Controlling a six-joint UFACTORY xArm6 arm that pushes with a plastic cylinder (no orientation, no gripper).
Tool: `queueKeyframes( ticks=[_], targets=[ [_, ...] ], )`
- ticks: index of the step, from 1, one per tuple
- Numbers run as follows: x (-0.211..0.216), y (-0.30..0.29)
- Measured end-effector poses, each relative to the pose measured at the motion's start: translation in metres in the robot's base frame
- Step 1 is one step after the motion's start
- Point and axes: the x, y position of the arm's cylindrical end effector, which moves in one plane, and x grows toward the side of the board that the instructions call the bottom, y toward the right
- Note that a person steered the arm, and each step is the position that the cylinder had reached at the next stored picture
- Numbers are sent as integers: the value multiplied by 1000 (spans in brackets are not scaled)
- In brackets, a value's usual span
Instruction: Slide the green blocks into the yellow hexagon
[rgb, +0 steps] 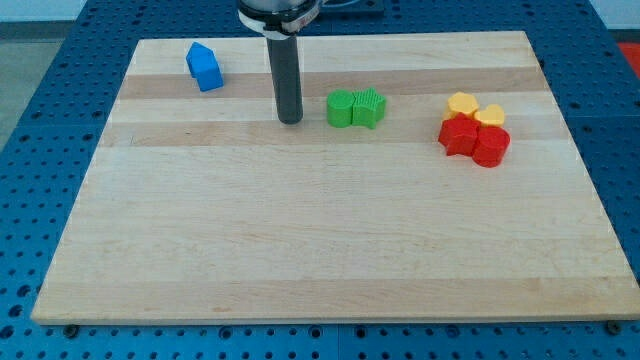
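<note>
My tip (290, 120) is seen in the upper middle of the frame, resting on the wooden worktop (330, 250), just left of the two green blocks (355, 108) and apart from them. No jaws are carried by the end effector: it is a plain rod, so nothing is gripped. The green blocks are placed touching side by side. Well to their right, two yellow blocks (474, 108) are huddled against two red blocks (474, 140). Two blue blocks are found at upper left.
</note>
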Motion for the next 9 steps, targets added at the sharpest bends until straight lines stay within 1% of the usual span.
queueKeyframes(
  ticks=[1, 4, 6, 9],
  targets=[
    [0, 6],
    [-12, 69],
    [-11, 105],
    [-5, 143]
  ],
)
